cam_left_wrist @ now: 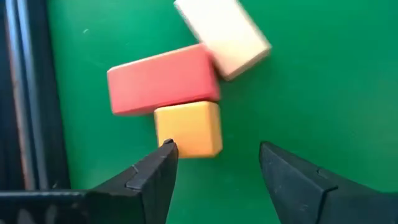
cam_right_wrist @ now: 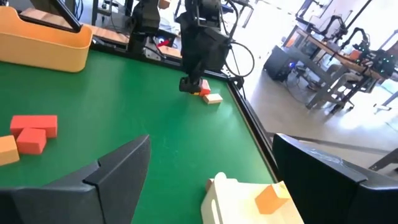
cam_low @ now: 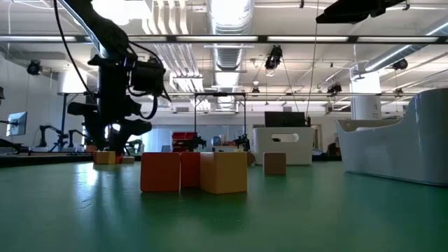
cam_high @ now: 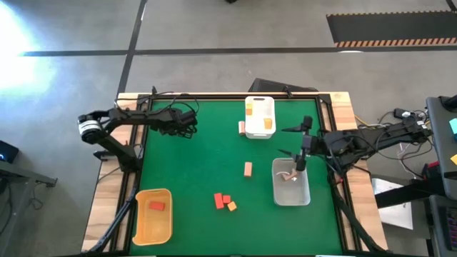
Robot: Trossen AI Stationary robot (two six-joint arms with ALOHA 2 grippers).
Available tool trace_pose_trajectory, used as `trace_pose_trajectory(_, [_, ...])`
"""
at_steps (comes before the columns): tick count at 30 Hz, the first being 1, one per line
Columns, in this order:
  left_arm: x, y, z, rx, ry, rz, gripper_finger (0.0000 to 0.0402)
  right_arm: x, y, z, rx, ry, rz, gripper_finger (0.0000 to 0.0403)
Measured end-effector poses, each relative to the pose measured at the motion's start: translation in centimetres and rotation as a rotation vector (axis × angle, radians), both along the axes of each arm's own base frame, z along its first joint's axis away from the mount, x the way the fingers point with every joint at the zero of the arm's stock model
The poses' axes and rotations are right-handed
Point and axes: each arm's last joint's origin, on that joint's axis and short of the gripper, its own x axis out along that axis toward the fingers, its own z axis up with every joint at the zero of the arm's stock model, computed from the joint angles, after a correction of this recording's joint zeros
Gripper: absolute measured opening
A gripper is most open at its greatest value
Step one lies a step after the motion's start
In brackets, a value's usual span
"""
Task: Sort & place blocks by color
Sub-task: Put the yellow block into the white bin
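Hovering open-jawed over small orange-yellow wooden cube (cam_left_wrist: 188,128) beside red wooden bar (cam_left_wrist: 163,79): left end effector (cam_left_wrist: 214,169); right end effector (cam_right_wrist: 208,171) open, above green surface (cam_high: 207,153).

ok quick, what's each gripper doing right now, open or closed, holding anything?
Left gripper: open, empty, over the orange-yellow block.
Right gripper: open, empty, near the clear tray.

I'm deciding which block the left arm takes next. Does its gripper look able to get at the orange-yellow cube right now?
Probably yes. The left gripper is open with the orange-yellow cube just ahead of its fingertips. The red bar touches the cube's far side only, so the sides the fingers would close on look free.
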Motion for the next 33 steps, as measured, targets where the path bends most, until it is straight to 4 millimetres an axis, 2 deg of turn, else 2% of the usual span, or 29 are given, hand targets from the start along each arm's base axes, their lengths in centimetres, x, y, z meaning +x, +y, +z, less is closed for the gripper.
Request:
trace_pose_trajectory(10, [0.1,0.4,0.4,0.03,0.006,0.003,0.0211,0.2,0.1,-0.1,-0.002,0.008,0.0,0.0326])
trace_pose_trajectory(16, [-0.4,0.5,0.5,0.053,0.069,0.0,0.0211,0.2,0.1,-0.2,0.011,0.006,-0.004,0.0326])
trace_pose_trajectory(23, [-1.1,1.0,-0.5,0.046,0.113,0.021,0.021,0.2,0.1,-0.2,0.012,0.007,-0.004,0.0326])
trace_pose_trajectory(30, [-0.6,1.3,-1.7,0.027,0.139,0.004,0.021,0.2,0.1,-0.2,0.012,0.007,-0.005,0.0326])
trace_pose_trajectory(33, [-0.5,1.4,-2.1,0.011,0.15,-0.001,0.0198,0.2,0.1,-0.2,0.012,0.007,-0.005,0.0326])
